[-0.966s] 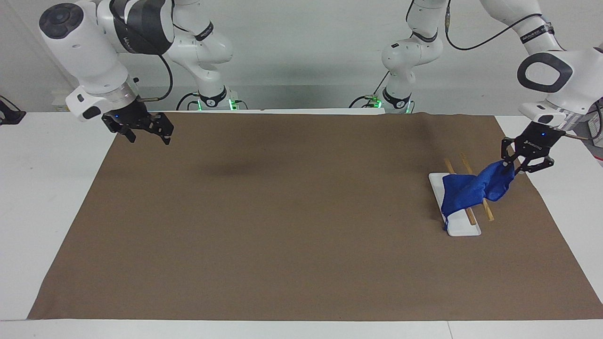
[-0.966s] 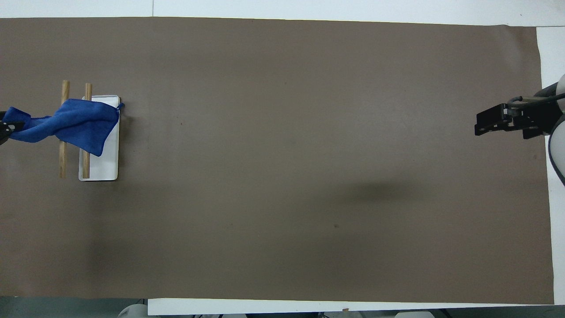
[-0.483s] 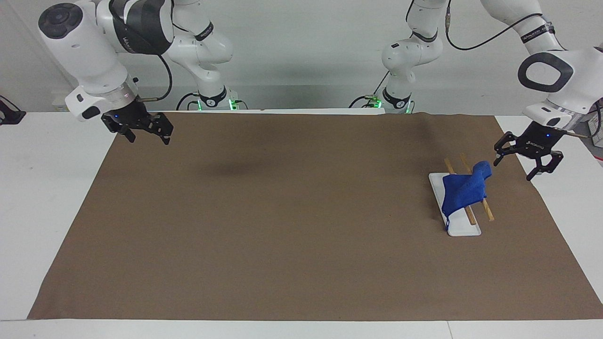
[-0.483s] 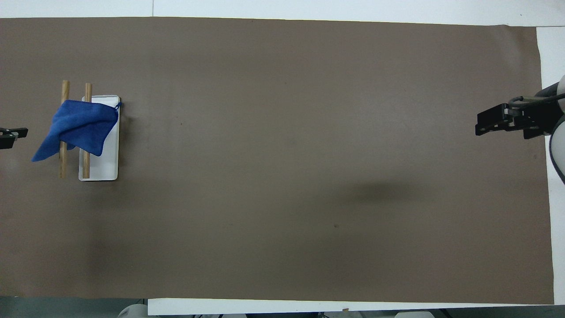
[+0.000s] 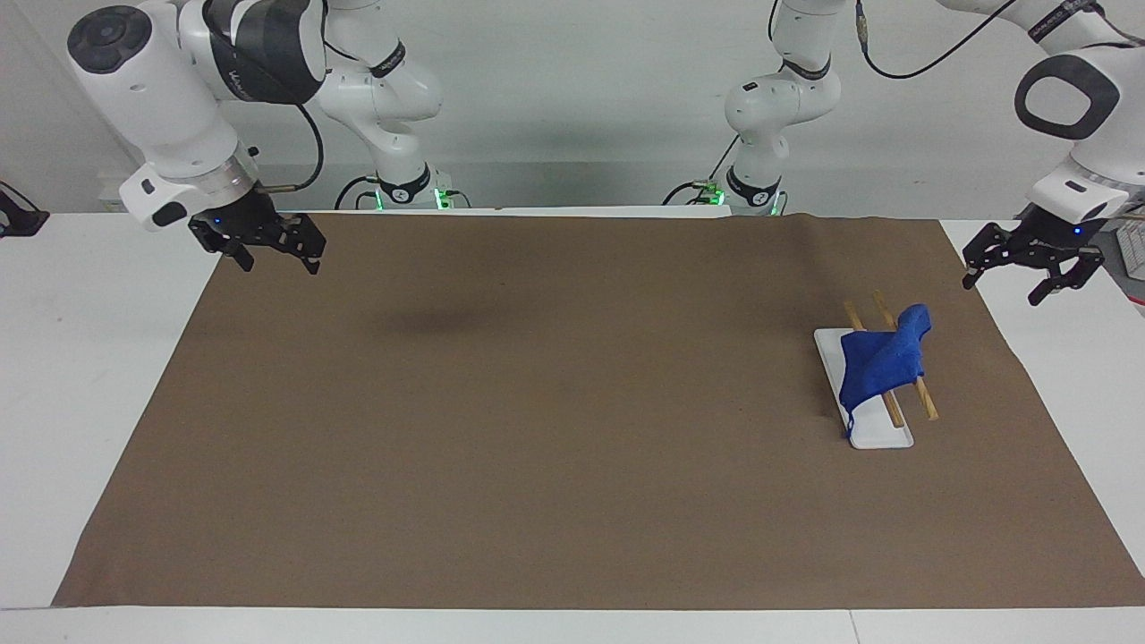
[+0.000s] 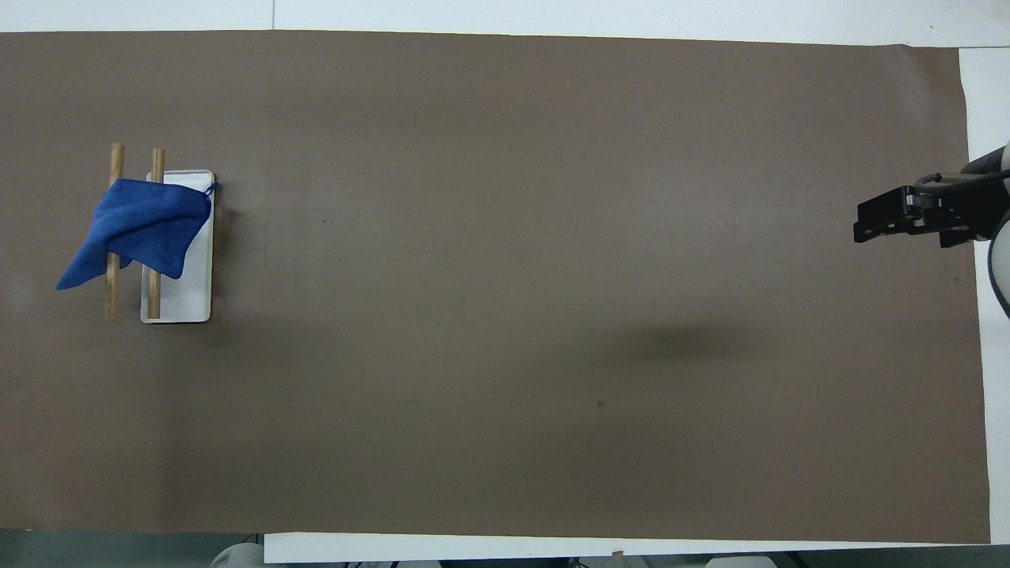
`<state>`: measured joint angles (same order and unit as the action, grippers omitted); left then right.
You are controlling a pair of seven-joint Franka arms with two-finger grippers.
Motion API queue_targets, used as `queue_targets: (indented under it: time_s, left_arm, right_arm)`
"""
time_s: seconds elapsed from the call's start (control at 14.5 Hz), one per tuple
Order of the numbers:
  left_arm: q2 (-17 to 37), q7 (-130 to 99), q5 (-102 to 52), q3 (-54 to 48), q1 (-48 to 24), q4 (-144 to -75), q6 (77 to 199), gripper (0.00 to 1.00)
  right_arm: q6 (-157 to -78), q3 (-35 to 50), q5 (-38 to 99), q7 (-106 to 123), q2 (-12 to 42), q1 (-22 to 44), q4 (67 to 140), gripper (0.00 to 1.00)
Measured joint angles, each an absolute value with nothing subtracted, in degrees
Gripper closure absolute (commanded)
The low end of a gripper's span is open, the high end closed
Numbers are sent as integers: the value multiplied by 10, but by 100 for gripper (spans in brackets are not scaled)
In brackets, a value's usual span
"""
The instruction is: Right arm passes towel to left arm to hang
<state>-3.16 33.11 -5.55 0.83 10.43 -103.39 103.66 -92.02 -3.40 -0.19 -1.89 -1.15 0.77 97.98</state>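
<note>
Fingers of the left gripper (image 5: pixel 1029 270) are spread, empty; the right gripper (image 5: pixel 264 243) waits open too. Soft blue towel (image 5: pixel 881 358) drapes over two wooden rods (image 5: pixel 924 399) above a white tray (image 5: pixel 881 436).

White table (image 5: pixel 89 358), brown mat (image 5: pixel 537 429), white tray (image 5: pixel 881 436)

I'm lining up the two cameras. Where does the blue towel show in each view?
Facing view: the towel hangs over two wooden rails at the left arm's end.
Overhead view: the towel sits at the left edge.
Shared landmark: the white base under the rails.
</note>
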Motion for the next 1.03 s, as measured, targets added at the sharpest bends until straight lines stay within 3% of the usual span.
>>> queue_targets:
  time_s: [0.48,1.03]
  left_arm:
    - [-17,-1,-27,0,-43,-928,820,0]
    - [-11,-9,-27,5,-46,-910,807,0]
  right_arm:
    - [-920,-34,-2,-19,-13,5,979,1]
    - [-917,-32,-2,-19,-13,6,979,1]
